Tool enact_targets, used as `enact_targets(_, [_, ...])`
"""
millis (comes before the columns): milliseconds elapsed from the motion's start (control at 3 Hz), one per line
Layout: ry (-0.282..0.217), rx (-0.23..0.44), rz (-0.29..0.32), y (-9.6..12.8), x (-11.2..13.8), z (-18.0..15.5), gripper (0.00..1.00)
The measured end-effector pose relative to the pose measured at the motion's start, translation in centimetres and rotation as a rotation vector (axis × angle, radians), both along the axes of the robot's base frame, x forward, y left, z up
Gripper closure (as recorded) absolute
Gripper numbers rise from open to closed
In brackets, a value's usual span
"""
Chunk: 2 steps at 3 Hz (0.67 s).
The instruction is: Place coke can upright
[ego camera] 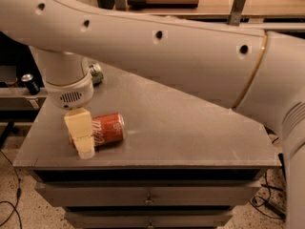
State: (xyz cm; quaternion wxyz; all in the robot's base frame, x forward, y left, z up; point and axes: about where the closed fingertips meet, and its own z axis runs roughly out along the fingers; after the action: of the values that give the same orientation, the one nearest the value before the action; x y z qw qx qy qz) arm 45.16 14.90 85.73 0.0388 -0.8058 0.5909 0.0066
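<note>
The coke can (108,129) is red-orange with white script. It lies on its side on the grey table (190,137), near the front left. My gripper (82,138) hangs down from the white wrist (69,92) and stands at the can's left end, in front of it. The gripper hides that end of the can. Its cream tip hovers a little above the table surface. The large white arm crosses the top of the view.
A green can (96,73) stands at the table's back left, partly behind the wrist. A dark can (31,83) sits on a lower shelf beyond the left edge. The table's front edge lies just below the gripper. Drawers are below the tabletop.
</note>
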Motion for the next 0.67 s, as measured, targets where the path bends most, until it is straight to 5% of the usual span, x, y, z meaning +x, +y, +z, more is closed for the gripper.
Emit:
enact_targets(333, [0.009,-0.018,-0.012,-0.80,0.92,-0.61,0.00])
enact_targets(667, [0.010,-0.033,-0.026,-1.66,1.37,-0.85,0.18])
